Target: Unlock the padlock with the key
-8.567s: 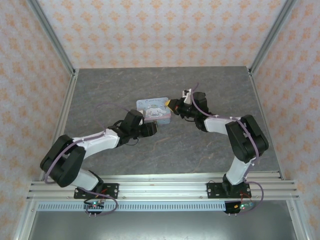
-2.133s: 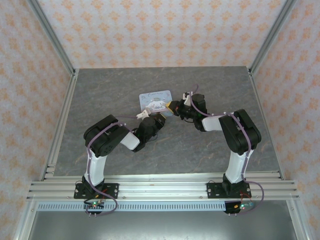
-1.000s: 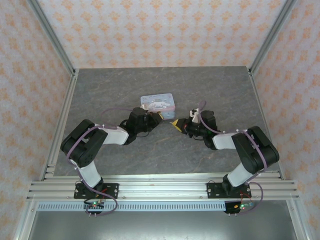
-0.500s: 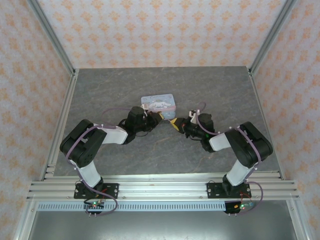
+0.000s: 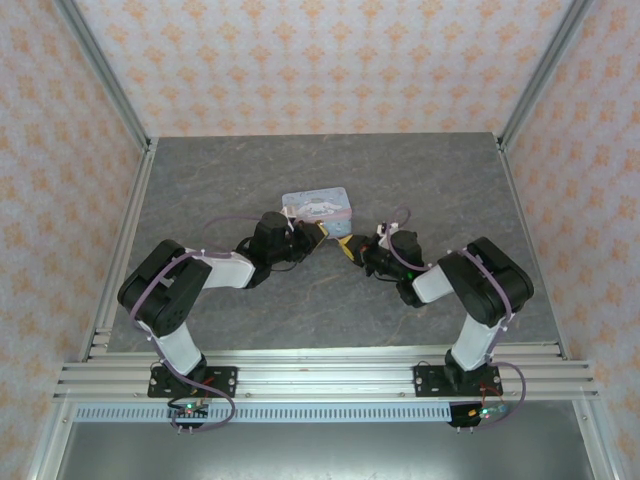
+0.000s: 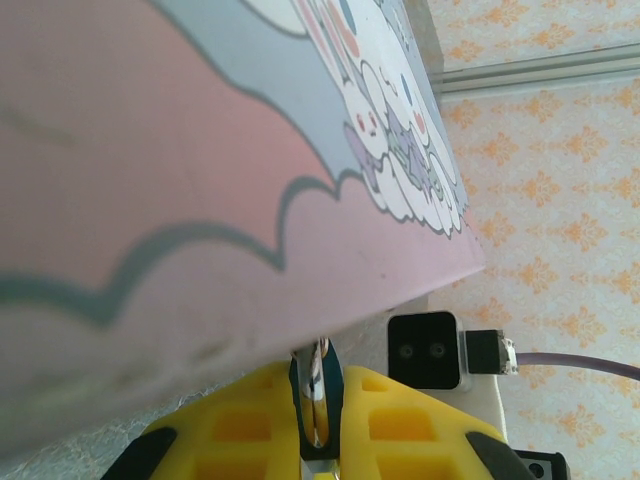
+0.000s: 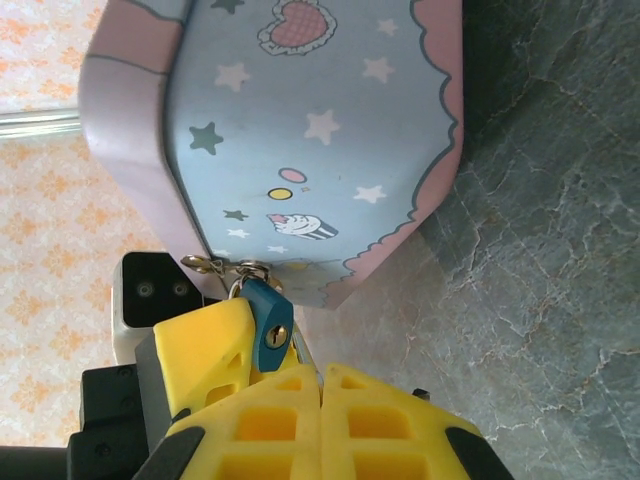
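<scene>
Right wrist: padlock [image 7: 268, 322] just up-left of the closed right claw [image 7: 320, 378].

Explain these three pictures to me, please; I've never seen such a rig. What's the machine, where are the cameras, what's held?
Two robot arms, the left arm and the right arm, are bolted at the near edge of a grey table. One picture looks down from above; the other two come from wrist cameras, each showing its arm's yellow fingers at the bottom. On the table lies a pale blue cartoon tin, a tiny teal padlock hanging at its clasp. The left gripper seems to pinch the padlock. The right gripper is shut on a thin metal key by the keyhole.
</scene>
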